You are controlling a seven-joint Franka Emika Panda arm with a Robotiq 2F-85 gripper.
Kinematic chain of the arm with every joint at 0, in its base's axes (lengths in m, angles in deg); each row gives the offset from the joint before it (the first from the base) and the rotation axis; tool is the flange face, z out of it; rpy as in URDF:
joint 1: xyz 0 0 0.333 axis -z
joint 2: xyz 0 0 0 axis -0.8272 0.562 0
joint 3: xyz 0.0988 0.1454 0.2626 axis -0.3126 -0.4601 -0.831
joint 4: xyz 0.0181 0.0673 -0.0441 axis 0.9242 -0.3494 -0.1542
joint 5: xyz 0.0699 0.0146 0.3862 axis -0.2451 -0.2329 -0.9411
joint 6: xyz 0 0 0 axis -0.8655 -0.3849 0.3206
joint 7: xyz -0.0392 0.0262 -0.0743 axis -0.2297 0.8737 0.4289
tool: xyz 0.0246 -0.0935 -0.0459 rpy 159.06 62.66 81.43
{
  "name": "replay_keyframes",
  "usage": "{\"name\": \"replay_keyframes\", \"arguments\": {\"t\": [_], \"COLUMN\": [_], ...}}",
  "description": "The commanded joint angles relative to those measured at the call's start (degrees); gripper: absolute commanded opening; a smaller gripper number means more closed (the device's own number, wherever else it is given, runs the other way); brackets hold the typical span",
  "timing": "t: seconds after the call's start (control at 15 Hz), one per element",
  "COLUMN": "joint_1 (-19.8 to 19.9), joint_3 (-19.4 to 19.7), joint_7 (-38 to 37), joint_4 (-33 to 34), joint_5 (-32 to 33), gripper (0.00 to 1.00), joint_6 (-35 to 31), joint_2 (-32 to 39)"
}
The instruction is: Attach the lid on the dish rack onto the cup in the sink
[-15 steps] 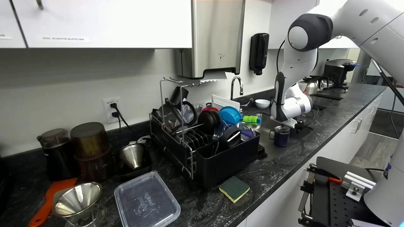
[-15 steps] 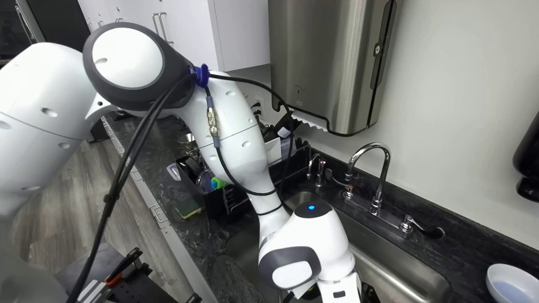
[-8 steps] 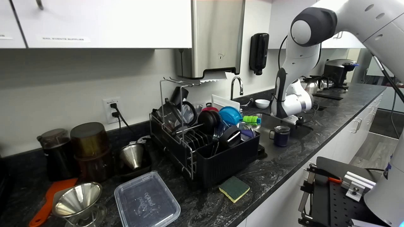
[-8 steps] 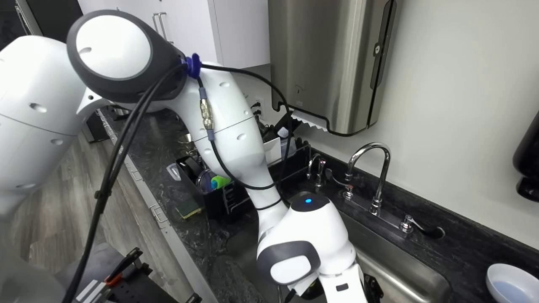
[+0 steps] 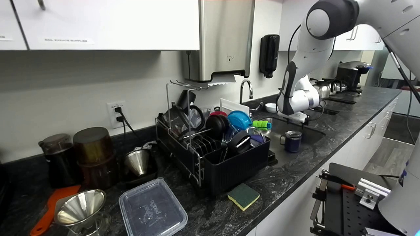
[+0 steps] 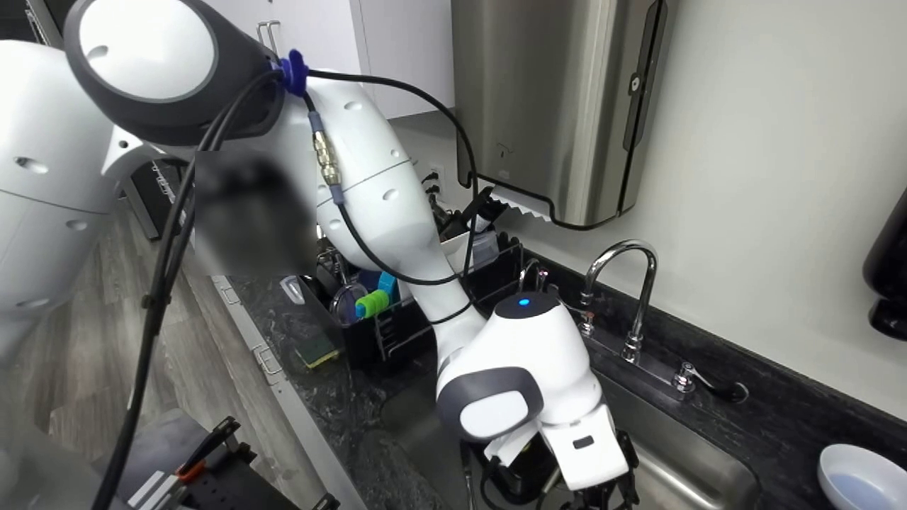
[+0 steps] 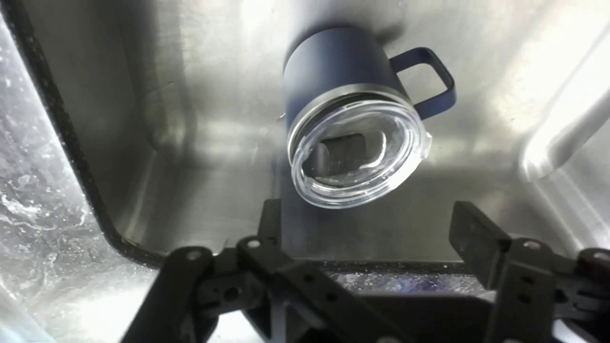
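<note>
A navy cup [image 7: 340, 66] with a side handle stands in the steel sink [image 7: 228, 143]; it also shows in an exterior view [image 5: 292, 144]. A clear round lid [image 7: 367, 190] lies over the cup's mouth in the wrist view. I cannot tell whether it is pressed fully in. My gripper [image 7: 367, 214] is open, with nothing between its fingers [image 7: 271, 219]. In the wrist view the fingertips lie just below the lid, apart from it. The black dish rack [image 5: 236, 170], crowded with kitchenware, stands beside the sink; my arm partly covers it in an exterior view [image 6: 354, 347].
A faucet [image 6: 641, 283] rises behind the sink. A white bowl [image 6: 861, 478] sits on the counter past it. A sponge [image 5: 243, 196] and a clear lidded container [image 5: 153, 209] lie in front of the rack. A paper towel dispenser [image 5: 226, 39] hangs above.
My arm and hand have risen and shifted toward the rack side in an exterior view, away from beside the cup. The cup and its lid have not visibly moved.
</note>
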Motion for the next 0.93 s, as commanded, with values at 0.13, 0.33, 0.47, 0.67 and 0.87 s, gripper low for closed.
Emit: {"name": "replay_keyframes", "arguments": {"t": [0.13,0.33,0.47,0.67,0.87], "joint_1": [-2.4,-2.0,-1.4,-0.4,0.5], "joint_3": [2.5,2.6,2.5,2.2,1.8], "joint_7": [0.8,0.7,0.8,0.8,0.8], "joint_4": [2.8,4.1,4.9,5.6,6.1], "joint_5": [1.0,1.6,1.7,1.7,1.8], "gripper": [0.44,0.24,0.10,0.00,0.00], "joint_6": [6.0,6.8,7.2,8.1,9.3], "joint_2": [0.1,0.7,1.1,1.6,2.3]}}
